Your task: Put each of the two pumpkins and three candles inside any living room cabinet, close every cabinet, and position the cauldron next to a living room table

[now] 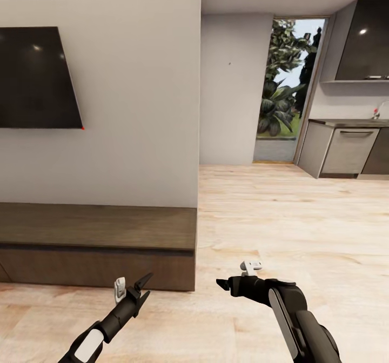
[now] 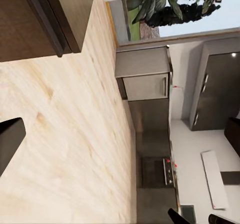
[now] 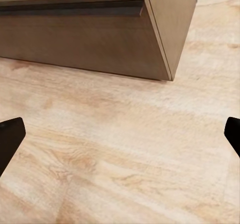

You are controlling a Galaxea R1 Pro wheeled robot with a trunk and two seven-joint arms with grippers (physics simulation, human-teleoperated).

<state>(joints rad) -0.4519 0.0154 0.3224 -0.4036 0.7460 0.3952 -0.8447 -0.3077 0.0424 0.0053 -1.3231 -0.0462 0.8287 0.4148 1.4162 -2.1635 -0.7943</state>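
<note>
Both pincers released, seemingly empty | cabinet (image 1: 97, 239) shut | TV (image 1: 35, 76) above

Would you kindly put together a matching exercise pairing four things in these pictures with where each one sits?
Things:
1. television
2. cabinet
3. leafy plant
4. kitchen counter

Places:
A. outside, beyond the tall window
B. at the far right, under a dark wall cupboard
C. mounted on the white wall
D. on the floor against that wall, below the screen

Pairs: 1-C, 2-D, 3-A, 4-B
</note>
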